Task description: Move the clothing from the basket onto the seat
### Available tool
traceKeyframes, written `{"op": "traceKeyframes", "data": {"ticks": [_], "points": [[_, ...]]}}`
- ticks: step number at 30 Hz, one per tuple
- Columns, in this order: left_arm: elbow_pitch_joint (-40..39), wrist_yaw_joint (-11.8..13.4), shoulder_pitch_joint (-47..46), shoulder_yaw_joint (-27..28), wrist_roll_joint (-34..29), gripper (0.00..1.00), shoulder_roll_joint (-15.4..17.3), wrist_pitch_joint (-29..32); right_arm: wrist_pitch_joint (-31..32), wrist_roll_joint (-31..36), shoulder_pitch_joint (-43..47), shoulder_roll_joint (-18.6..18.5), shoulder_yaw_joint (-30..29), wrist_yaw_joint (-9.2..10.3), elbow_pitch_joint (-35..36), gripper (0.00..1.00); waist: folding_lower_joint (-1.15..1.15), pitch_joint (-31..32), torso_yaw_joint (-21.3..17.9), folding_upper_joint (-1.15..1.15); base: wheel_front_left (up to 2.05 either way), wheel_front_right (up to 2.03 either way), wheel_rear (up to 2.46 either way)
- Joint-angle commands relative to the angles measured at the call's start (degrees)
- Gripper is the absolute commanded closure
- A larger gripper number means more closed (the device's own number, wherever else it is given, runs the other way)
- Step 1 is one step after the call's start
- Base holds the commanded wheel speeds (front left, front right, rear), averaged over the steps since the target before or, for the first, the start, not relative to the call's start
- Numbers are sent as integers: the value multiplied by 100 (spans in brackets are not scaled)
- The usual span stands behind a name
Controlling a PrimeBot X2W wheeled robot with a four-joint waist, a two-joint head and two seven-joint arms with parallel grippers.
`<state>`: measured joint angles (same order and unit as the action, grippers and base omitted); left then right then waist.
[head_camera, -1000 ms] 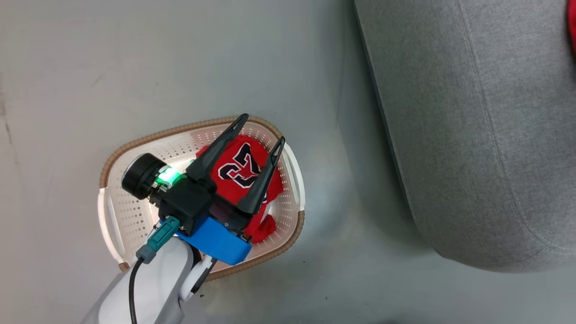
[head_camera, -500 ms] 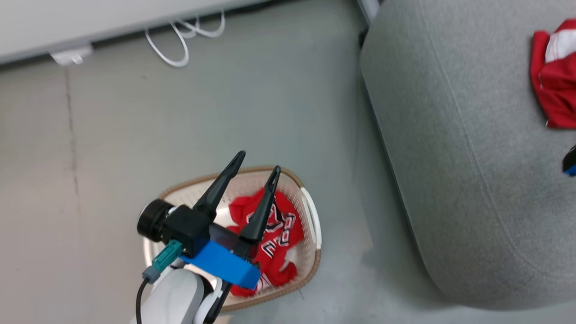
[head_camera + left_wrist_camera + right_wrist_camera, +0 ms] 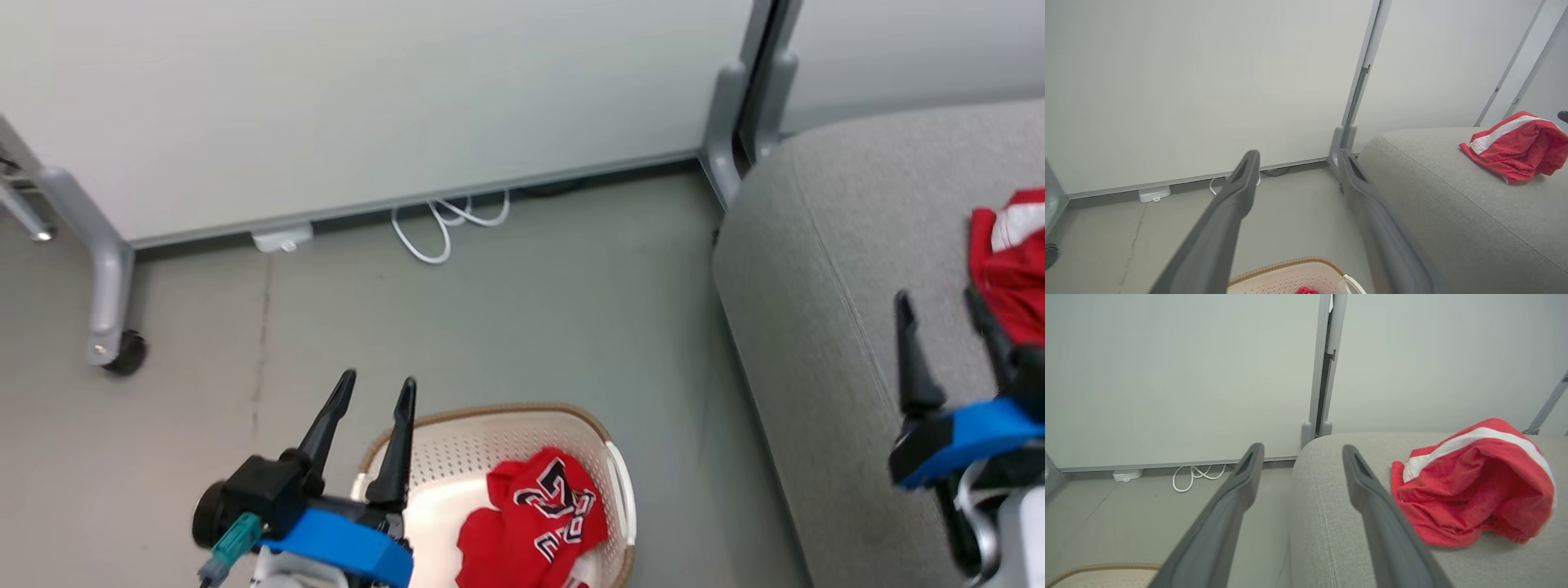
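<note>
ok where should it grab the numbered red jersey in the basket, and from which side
Pinch the raised crumpled fold by the numerals of the red jersey, coming straight down from above with the left pincer: the walls of the basket likely block a side approach.

Left pincer (image 3: 379, 378); right pincer (image 3: 936, 294) (both agape)

One numbered red garment (image 3: 535, 518), one striped red garment (image 3: 1008, 282), one basket (image 3: 473, 445), one seat (image 3: 816, 327), one white cable (image 3: 457, 211), one caster (image 3: 126, 353).
</note>
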<state>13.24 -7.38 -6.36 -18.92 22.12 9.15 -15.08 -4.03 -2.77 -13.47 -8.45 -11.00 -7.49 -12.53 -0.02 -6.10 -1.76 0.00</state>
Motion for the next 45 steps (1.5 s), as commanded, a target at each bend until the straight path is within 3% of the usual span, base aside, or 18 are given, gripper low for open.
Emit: {"op": "traceKeyframes", "data": {"ticks": [1, 13, 20, 31, 37, 45], "points": [[37, -10, 134, 96, -30, 0, -1, -13, 61, -19, 283, 92, 44, -1, 218, 0, 2, 329, 273, 0, 0, 0, 0], [248, -11, 699, 737, -49, 0, -86, -14, 280, -198, 1497, 529, 375, -1, 1266, 0, 2, 803, 811, 0, 0, 0, 0], [304, -10, 842, 1048, -61, 0, -23, -14, 286, -427, 1767, 553, 653, -1, 1338, 0, 2, 866, 879, 0, 0, 0, 0], [290, -10, 772, 1027, -124, 0, -98, -14, 237, -513, 1643, 556, 698, -1, 1229, 0, 2, 761, 785, 0, 0, 0, 0], [305, -10, 636, 924, -67, 0, -98, -14, 267, -451, 1513, 557, 722, -1, 1318, 0, 2, 473, 724, 0, 0, 0, 0], [427, -10, 69, 678, -95, 0, -108, -14, 309, -334, 981, 555, 861, -1, 1613, 0, 2, -652, 470, 0, 0, 0, 0]]}}
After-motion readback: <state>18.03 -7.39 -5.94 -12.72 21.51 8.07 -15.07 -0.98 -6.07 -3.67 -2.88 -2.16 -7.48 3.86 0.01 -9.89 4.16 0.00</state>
